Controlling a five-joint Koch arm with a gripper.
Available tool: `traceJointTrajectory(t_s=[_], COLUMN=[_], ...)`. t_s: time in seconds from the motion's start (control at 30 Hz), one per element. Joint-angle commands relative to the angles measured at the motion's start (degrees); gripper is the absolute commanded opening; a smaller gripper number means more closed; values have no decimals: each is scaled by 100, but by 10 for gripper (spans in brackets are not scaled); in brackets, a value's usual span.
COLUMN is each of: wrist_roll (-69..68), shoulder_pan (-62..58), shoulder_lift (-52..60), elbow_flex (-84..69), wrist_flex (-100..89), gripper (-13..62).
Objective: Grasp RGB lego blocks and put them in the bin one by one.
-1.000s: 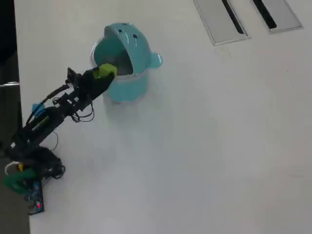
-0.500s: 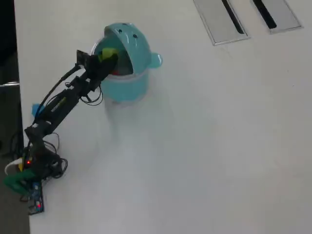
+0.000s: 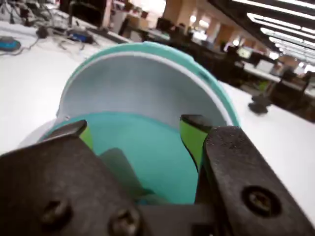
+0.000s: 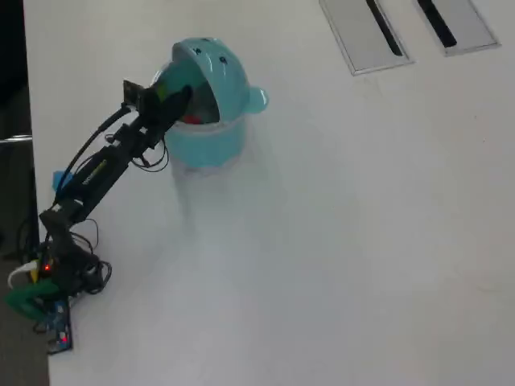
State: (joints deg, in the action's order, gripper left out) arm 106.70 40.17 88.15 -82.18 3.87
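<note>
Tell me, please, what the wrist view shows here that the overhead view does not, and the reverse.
Only the wrist view shows the gripper close up: its two jaws stand apart with nothing between them, and the pale inner face of the bin's hood and an office background are visible. Only the overhead view shows the whole arm reaching from its base, the bin's side knob, a red block inside the bin, and two grey slotted panels at the table's top edge. Both show the teal bin with the gripper at its opening.
</note>
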Motion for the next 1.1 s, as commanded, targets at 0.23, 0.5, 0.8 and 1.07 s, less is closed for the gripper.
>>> traceJointTrajectory(t_s=[0.23, 0.5, 0.8, 1.07], wrist_roll=[26, 9, -35, -149], shoulder_pan=[167, 439, 1213, 1881], shoulder_lift=[1556, 2637, 2918, 3120], elbow_flex=[-932, -1784, -1687, -2496], wrist_flex=[316, 861, 1661, 2294], gripper=[335, 330, 336, 333])
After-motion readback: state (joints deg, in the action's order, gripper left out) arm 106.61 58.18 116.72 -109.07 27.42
